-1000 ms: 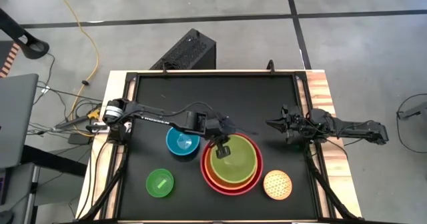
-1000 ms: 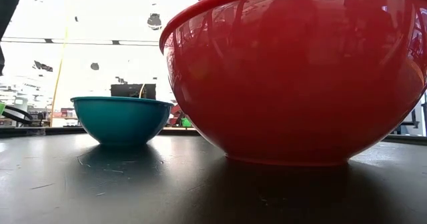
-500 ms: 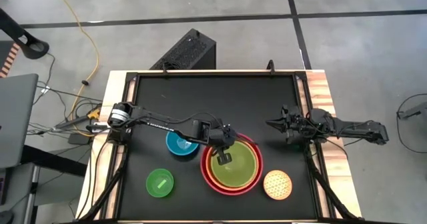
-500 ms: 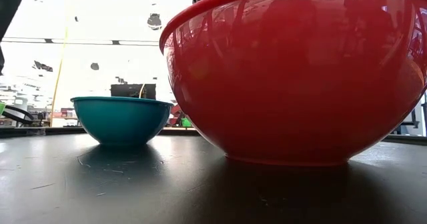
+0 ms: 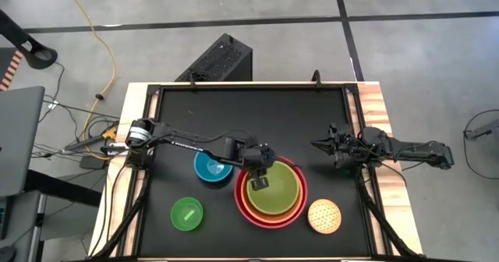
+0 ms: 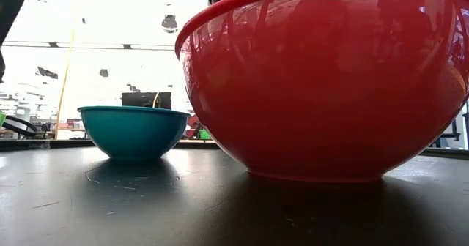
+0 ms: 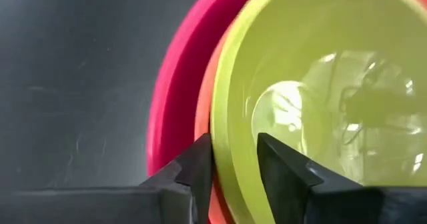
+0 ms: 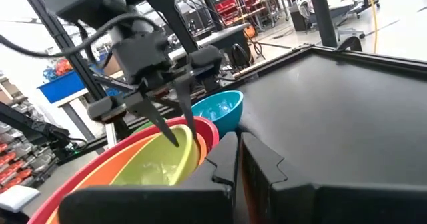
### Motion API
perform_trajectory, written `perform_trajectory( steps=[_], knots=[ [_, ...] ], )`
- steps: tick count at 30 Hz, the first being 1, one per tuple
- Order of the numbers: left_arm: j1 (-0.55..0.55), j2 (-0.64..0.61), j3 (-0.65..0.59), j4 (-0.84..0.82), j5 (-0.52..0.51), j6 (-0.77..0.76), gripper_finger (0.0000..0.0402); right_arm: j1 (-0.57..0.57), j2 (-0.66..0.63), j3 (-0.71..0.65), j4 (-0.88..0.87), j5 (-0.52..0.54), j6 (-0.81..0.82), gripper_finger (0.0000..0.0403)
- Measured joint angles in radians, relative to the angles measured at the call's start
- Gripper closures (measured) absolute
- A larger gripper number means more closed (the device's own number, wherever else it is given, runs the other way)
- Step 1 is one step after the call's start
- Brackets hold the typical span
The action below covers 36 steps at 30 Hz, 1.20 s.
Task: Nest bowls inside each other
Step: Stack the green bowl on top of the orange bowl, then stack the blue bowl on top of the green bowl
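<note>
The red bowl [image 5: 243, 202] holds the orange bowl [image 5: 249, 206], and the olive-green bowl [image 5: 274, 193] rests inside that. My left gripper [image 7: 233, 151] is open at the stack's far left side. Its fingers stand astride the olive-green rim [image 7: 230, 117], one inside that bowl and one outside. The blue bowl [image 5: 210, 167], the small bright green bowl [image 5: 187, 214] and the tan dotted bowl [image 5: 324, 215] each stand alone on their bases. My right gripper [image 5: 316, 145] waits shut at the table's right side. My left gripper comes at the olive-green bowl's far left rim [image 7: 223, 134] slanting down, one finger inside and one outside. I cannot tell whether either finger touches the rim. The bowl sits in the orange bowl, not lifted.
The black mat [image 5: 249, 114] is bare across its far third. The blue bowl stands just left of the stack, close under my left arm. In the low view the red bowl [image 6: 330, 85] fills the right and the blue bowl [image 6: 132, 132] stands left of it.
The olive-green bowl has come down at its far left rim and now lies level inside the orange bowl. My left gripper has sunk a little with it, staying at that rim.
</note>
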Motion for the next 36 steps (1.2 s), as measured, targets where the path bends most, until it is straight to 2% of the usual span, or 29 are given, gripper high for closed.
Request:
perform_trajectory(
  steps=[7,15,18,26,28,31,36],
  knots=[
    [0.031,-0.047,0.000,-0.064,0.081,0.000,0.0288,0.000,0.000,0.000,0.000,0.000,0.000,0.0365],
    [0.107,-0.185,0.001,-0.172,0.217,0.045,0.0287,0.000,0.000,0.000,0.001,0.000,0.000,0.0365],
    [0.138,-0.251,0.001,-0.261,0.174,0.075,0.0287,0.000,0.000,0.000,0.001,0.000,0.000,0.0365],
    [0.229,-0.335,-0.011,-0.672,-0.062,0.087,0.0287,0.000,0.000,0.000,0.000,0.000,0.000,0.0365],
    [0.264,-0.354,-0.043,-0.736,-0.074,0.079,0.0287,0.000,0.000,0.000,0.001,0.000,0.000,0.0365],
    [0.334,-0.399,-0.155,-0.734,0.001,0.104,0.0287,0.000,0.000,0.000,0.001,0.000,0.000,0.0365],
    [0.466,-0.520,-0.418,-0.557,0.155,0.126,0.0287,0.000,0.000,0.000,0.000,0.000,0.000,0.0365]
  ],
)
